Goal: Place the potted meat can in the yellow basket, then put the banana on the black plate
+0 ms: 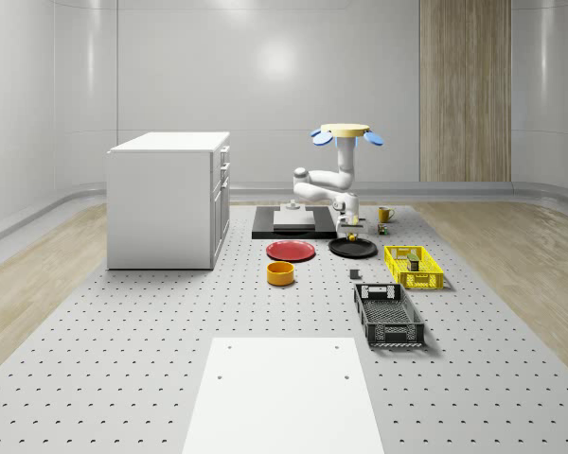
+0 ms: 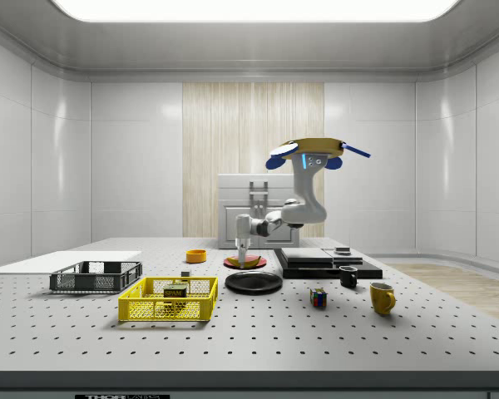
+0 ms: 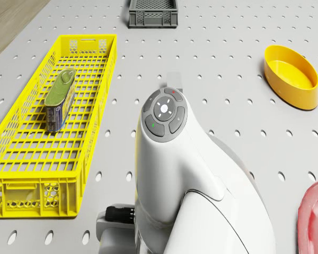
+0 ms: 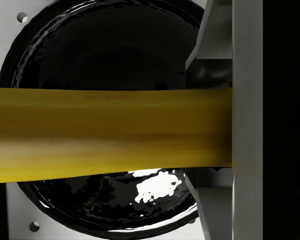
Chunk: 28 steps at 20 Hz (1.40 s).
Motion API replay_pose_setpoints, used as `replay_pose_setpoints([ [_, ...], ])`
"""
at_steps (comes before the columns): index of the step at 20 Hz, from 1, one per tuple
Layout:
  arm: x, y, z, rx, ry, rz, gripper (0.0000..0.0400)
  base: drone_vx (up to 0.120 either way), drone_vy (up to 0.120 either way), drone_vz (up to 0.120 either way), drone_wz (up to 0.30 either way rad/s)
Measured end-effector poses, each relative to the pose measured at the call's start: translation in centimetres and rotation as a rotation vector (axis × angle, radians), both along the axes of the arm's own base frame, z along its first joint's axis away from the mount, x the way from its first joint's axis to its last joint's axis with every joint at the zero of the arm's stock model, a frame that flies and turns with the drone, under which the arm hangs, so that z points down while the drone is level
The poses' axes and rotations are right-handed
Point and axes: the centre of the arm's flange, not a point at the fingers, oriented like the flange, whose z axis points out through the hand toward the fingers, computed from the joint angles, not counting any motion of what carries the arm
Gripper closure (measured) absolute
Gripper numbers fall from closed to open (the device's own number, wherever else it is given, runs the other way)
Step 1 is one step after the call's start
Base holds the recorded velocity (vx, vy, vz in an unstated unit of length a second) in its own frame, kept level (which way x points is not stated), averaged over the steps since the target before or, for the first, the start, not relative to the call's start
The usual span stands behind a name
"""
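Overhead, drone [image 2: 309, 149] hovers; gripper [image 2: 244, 258] grips banana [image 4: 110, 134] above black plate [image 4: 105, 45]; potted meat can [image 2: 176, 291], label unreadable, in yellow basket [image 2: 168, 308].

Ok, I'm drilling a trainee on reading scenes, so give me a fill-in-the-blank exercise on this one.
1. The potted meat can lies inside the ____ basket.
2. The tool holds the banana over the ____ plate.
3. The drone hovers; beside the red plate sits an orange ____.

Missing words: yellow; black; bowl
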Motion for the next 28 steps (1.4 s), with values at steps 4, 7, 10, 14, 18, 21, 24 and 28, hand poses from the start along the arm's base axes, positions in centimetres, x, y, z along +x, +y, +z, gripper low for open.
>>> replay_pose_setpoints([
  [4,0.0,0.0,0.0,0.0,0.0,0.0,0.0207,-0.08,0.0,0.0,0.0],
  [7,0.0,0.0,0.0,0.0,0.0,0.0,0.0207,-0.04,0.0,0.0,0.0],
  [10,0.0,0.0,0.6,0.0,0.0,0.0,0.0207,0.0,0.0,0.0,0.0],
  [14,0.0,0.0,1.9,0.0,0.0,0.0,0.0207,0.0,0.0,0.0,0.0],
  [18,0.0,0.0,3.3,0.0,0.0,0.001,0.0207,0.0,0.0,0.0,0.0],
  [21,0.0,0.0,4.4,0.0,0.0,0.001,0.0207,0.0,0.0,0.0,0.0],
  [24,0.0,0.0,5.2,0.0,0.0,0.001,0.0207,0.0,0.0,0.0,0.0],
  [28,0.0,-0.8,5.8,0.0,0.0,0.0,0.0207,0.0,0.0,0.0,0.0],
])
